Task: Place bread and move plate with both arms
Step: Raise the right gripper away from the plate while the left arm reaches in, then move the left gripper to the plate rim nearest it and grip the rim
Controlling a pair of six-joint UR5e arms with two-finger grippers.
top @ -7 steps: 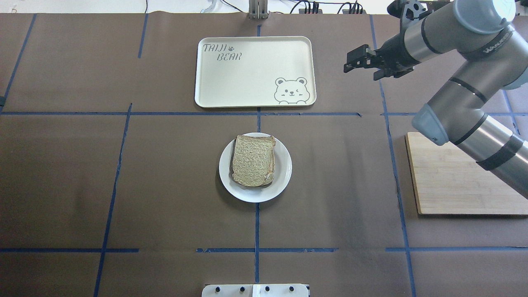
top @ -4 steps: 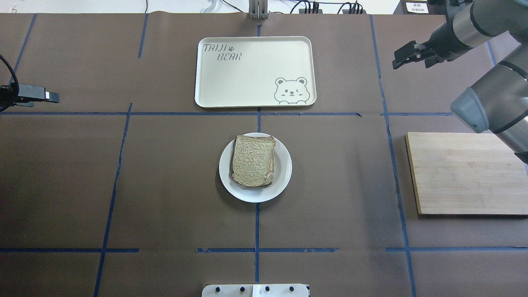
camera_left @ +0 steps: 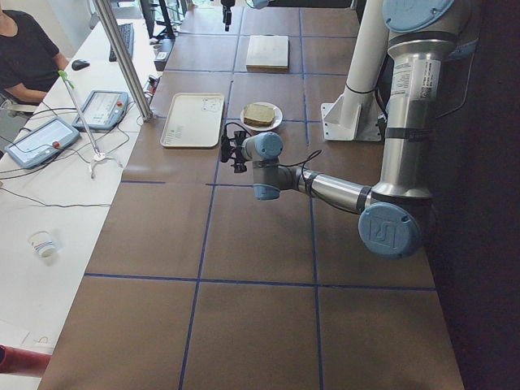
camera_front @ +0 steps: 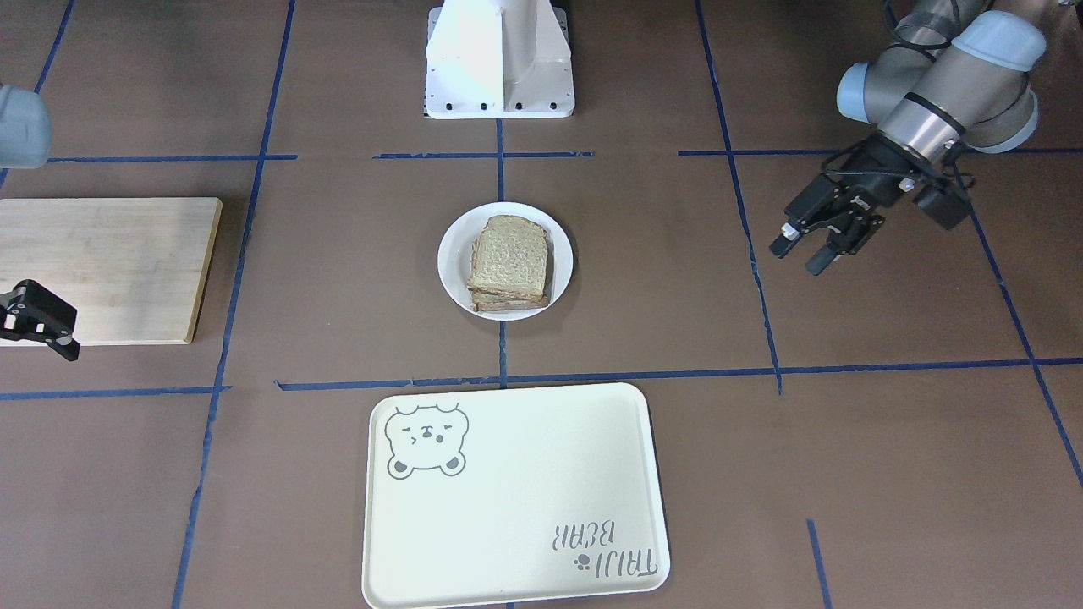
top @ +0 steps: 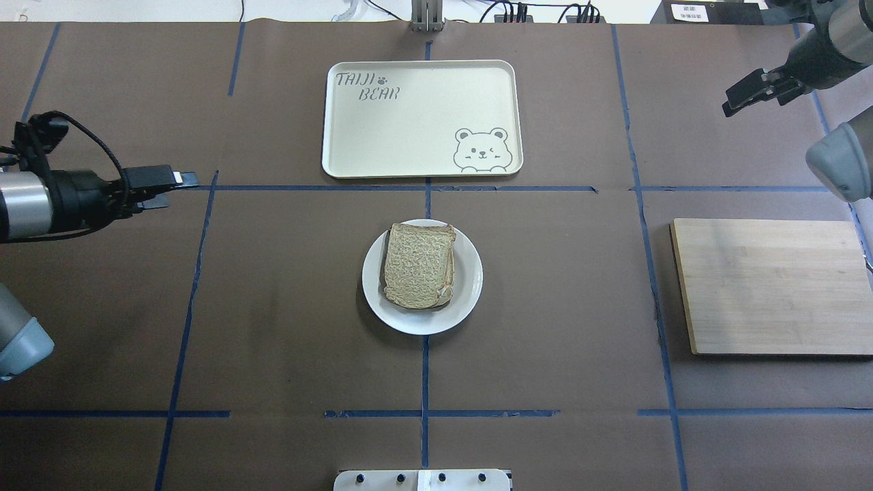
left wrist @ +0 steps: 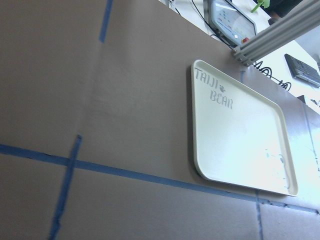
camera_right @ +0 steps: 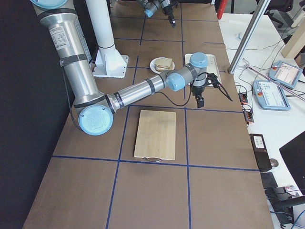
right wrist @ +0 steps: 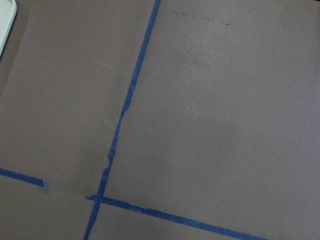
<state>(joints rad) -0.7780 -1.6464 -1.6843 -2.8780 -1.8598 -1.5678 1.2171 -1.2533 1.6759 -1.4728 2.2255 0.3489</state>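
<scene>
Bread [top: 417,264] flat on plate [top: 470,290], with further layers showing under its edge in the front-facing view. Both well apart from left gripper [top: 181,191]: off to that gripper's right and back toward the white base [camera_front: 499,59]. Left gripper's fingers [camera_front: 787,235] parted fully, gripping nothing, poised over brown table cover [top: 286,307] just beside a blue tape line [top: 196,266]. Right gripper [top: 735,97] likewise parted and empty, up over the far right of the table; plate and bread well off to its left and nearer the base. Cream tray [top: 409,136] between the two grippers, touching neither. Wooden board [top: 771,286] on the base side of right gripper, apart from it. From left wrist camera, tray ahead and to the right; from right wrist camera, brown cover and crossing tape lines.
</scene>
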